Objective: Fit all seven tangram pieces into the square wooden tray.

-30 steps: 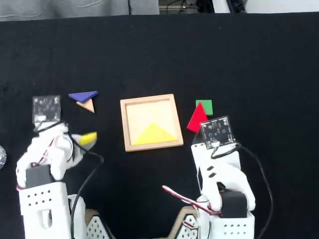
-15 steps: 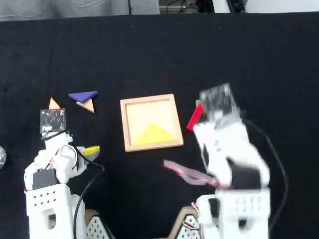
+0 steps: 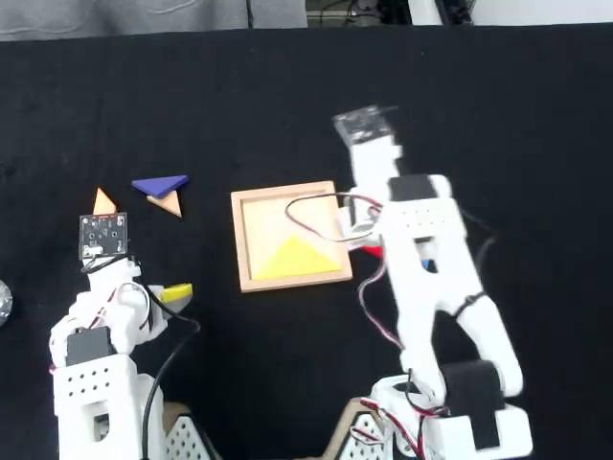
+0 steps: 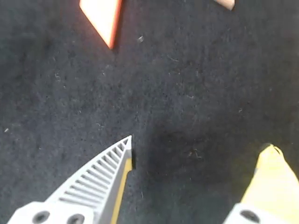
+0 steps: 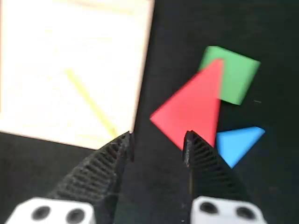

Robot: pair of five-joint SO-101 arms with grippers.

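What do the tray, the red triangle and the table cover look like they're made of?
Tray: pale unpainted wood, matte, judging by its light tan rim and floor. Red triangle: flat, rigid, evenly coloured; painted wood or plastic, can't tell which. Table cover: black felt-like cloth, with visible fuzz and lint.

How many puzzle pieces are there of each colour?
yellow piece: 1, in the tray
red piece: 1
green piece: 1
light blue piece: 1
dark blue piece: 1
orange piece: 1
tan piece: 1
Total: 7
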